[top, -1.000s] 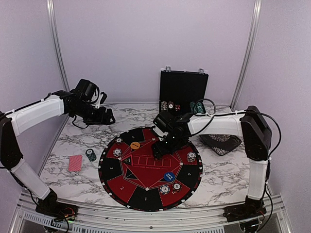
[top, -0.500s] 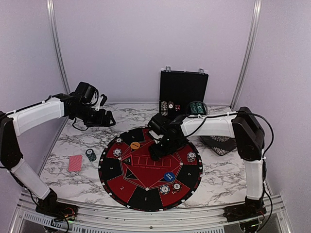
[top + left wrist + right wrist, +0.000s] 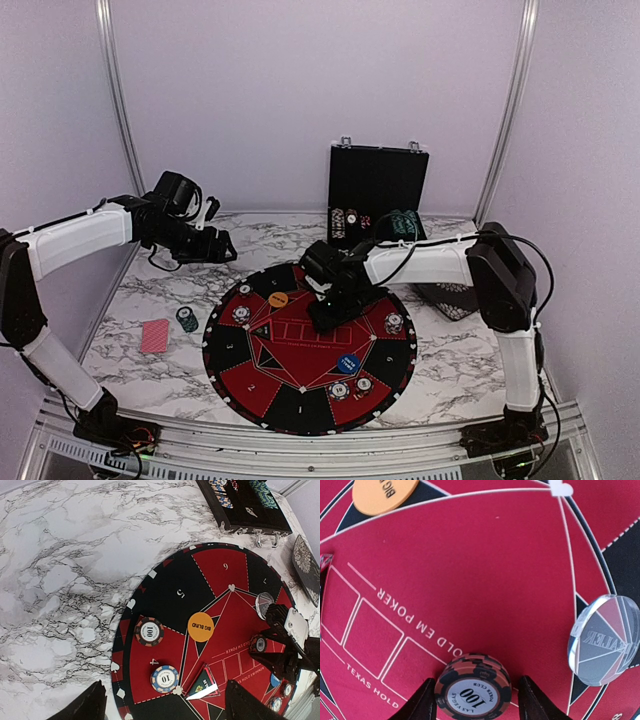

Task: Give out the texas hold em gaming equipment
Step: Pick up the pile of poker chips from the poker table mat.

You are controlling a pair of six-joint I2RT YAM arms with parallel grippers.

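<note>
The right claw (image 3: pixel 328 312) is closing, still slightly open and empty, around a red-and-black striped poker chip (image 3: pixel 472 692), probably starting its pick-up.

A round red-and-black poker mat (image 3: pixel 300 370), printed with numbered segments and outlined card boxes, lies flat on a white marble-patterned table (image 3: pixel 150 285). Behind it an open black case (image 3: pixel 378 185) stands with its lid upright. A black patterned square dish (image 3: pixel 307 567) sits near the mat's right edge.

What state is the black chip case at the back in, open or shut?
Open. The black chip case has its lid standing upright, and chips show in its tray.
</note>
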